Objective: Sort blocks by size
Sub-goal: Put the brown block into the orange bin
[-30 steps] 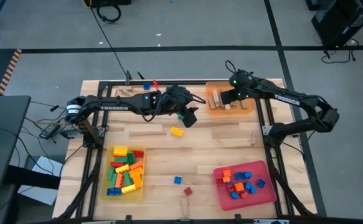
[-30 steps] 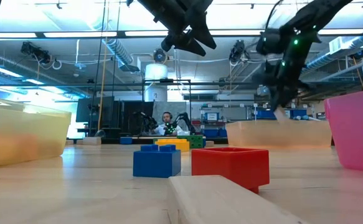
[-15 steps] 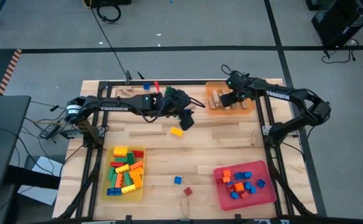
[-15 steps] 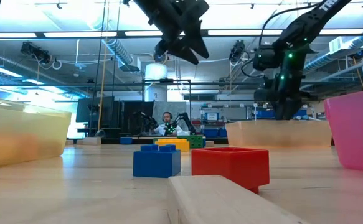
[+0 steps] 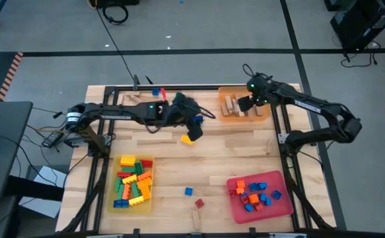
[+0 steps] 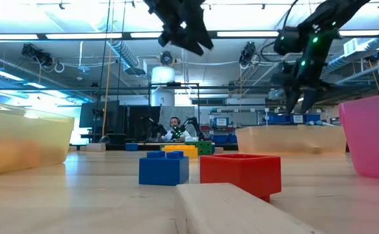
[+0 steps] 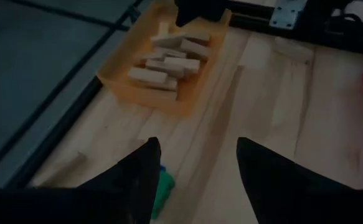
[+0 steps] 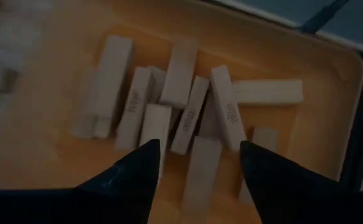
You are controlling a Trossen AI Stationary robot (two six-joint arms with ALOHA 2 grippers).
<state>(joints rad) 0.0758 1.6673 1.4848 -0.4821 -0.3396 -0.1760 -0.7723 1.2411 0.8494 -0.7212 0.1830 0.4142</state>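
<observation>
Pale plank desk; orange tray holds tan wooden slats; right gripper above, fingers apart, empty; left gripper fingers apart, empty.

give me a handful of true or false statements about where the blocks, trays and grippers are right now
1. The orange tray holds tan wooden blocks. True.
2. The right gripper is open above that orange tray. True.
3. The left gripper grips a red brick. False: it is open and empty.
4. The red tray holds only wooden blocks. False: it holds small plastic bricks in blue, orange and red.
5. A yellow plastic brick lies loose on the wooden table near the left gripper. True.
</observation>
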